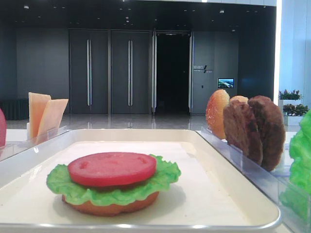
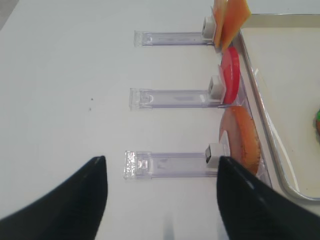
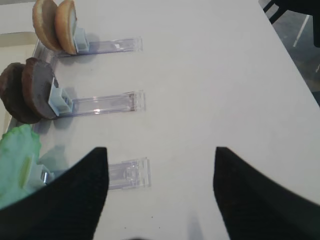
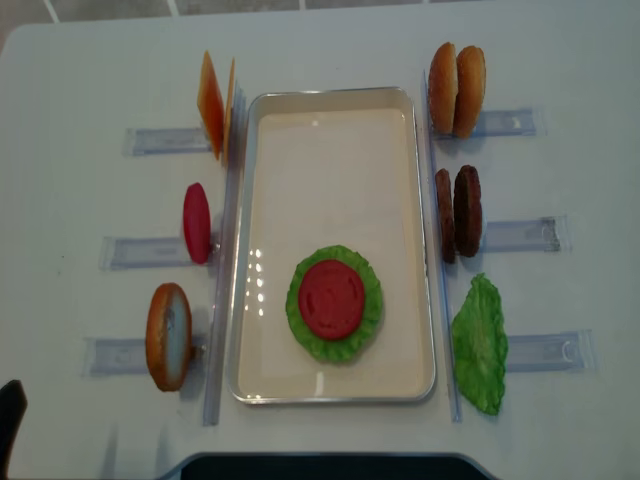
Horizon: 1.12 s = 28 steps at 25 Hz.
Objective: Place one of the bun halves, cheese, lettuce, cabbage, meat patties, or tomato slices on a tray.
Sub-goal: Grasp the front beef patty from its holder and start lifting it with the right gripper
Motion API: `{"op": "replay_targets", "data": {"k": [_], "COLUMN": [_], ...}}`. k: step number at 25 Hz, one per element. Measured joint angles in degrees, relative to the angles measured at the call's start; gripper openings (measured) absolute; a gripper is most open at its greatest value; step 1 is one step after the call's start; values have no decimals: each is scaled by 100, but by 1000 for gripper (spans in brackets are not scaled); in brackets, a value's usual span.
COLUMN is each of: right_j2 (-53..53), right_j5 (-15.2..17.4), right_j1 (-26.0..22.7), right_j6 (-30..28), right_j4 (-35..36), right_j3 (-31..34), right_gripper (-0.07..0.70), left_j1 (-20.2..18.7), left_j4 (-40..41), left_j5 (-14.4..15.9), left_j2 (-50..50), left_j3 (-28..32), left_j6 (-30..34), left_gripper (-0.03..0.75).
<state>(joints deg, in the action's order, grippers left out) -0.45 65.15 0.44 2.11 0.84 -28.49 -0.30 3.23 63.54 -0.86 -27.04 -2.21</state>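
On the cream tray [image 4: 330,150] lies a stack: a bun half [image 1: 112,208], lettuce [image 4: 370,300] and a tomato slice [image 4: 332,298] on top. Left of the tray, racks hold cheese [image 4: 213,103], one tomato slice [image 4: 196,222] and a bun half [image 4: 168,336]. On the right stand two bun halves [image 4: 456,88], two meat patties [image 4: 458,212] and a lettuce leaf [image 4: 480,342]. No cabbage shows. My left gripper [image 2: 161,165] hangs open over the table by the bun half [image 2: 242,137]. My right gripper [image 3: 161,155] is open and empty near the lettuce [image 3: 17,155].
Clear plastic racks [image 2: 165,165] [image 3: 127,175] stretch outward from each ingredient on the white table. The tray's raised rim [image 2: 260,100] runs just beyond the left racks. A dark floor and chair legs [image 3: 295,20] show past the table's far edge.
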Motion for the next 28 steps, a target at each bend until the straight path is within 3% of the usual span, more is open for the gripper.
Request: {"op": "replay_targets", "data": {"k": [28], "right_j2": [0], "right_j5": [0], "right_j1": [0], "right_j6": [0], "right_j4": [0], "right_j3": [0], "right_gripper": [461], "left_j1": [0], "left_j4": [0], "left_j5": [0], "left_j2": [0], "left_j3": [0], "left_j6": [0], "left_gripper": [524]}}
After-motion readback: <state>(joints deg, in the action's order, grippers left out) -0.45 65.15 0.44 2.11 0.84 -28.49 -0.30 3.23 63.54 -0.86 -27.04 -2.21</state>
